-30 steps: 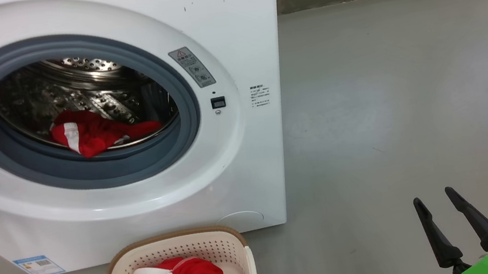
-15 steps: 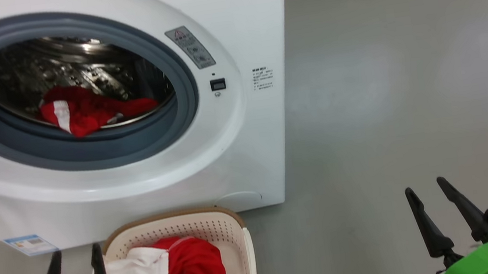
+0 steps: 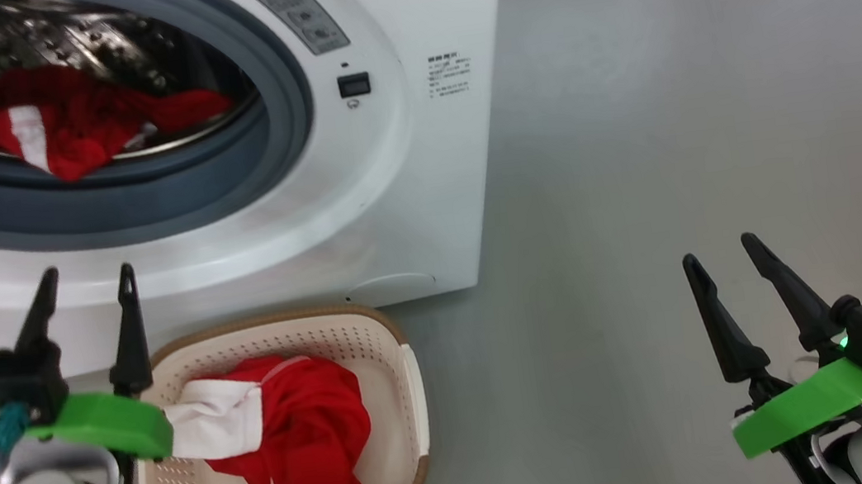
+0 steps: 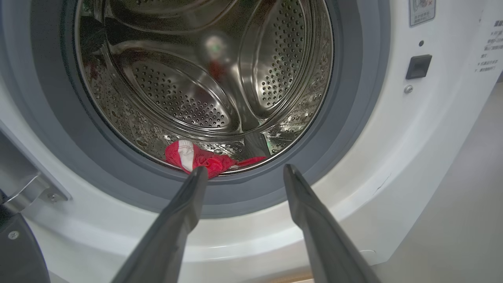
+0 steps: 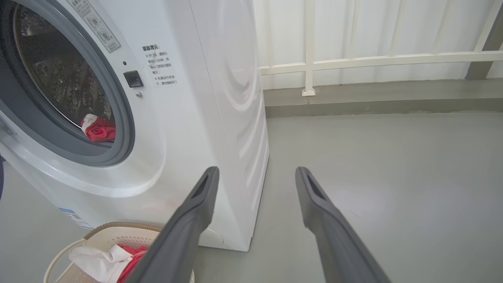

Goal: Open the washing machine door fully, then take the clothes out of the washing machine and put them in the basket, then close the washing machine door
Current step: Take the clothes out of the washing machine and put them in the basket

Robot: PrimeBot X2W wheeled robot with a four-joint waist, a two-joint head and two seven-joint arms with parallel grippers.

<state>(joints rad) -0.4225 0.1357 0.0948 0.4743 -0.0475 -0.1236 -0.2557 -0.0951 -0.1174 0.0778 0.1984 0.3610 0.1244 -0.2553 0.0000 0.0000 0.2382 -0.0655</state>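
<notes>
Grippers sit nearest the head cam. Left gripper (image 3: 86, 273): spread open, empty, raised over the left end of the basket (image 3: 409, 378), tips aimed at the lower front of the washing machine (image 3: 408, 195). Left wrist view looks betw. its fingers straight into the machine's mouth. Right gripper (image 3: 718, 249): also open, empty, well off to the right above bare grey floor (image 3: 673, 118), apart from everything.

Basket stands on the floor just in front of the machine, near its right front corner. Clothes (image 3: 301, 426) lie inside it: a red heap w/ a white sleeve draped toward the left rim, partly behind the left arm's green mount (image 3: 105, 422).

Next back, machine front: opening uncovered, grey rubber ring (image 3: 282, 120) round it, small black latch slot (image 3: 354, 85) just right of the ring. Washing machine door (image 4: 15, 251): a dark slice w/ a screw at lower left of the left wrist view, beside a metal hinge bracket (image 4: 27, 188), swung clear of the opening. How far open, can't tell.

Deeper in, steel drum (image 4: 188, 78) holds a second red bundle (image 4: 204, 159) w/ a white stripe, lying at the bottom front, by the ring's inner lip.

Farthest, in the right wrist view: white railing (image 5: 353, 61) and pale panelled wall behind the machine.
</notes>
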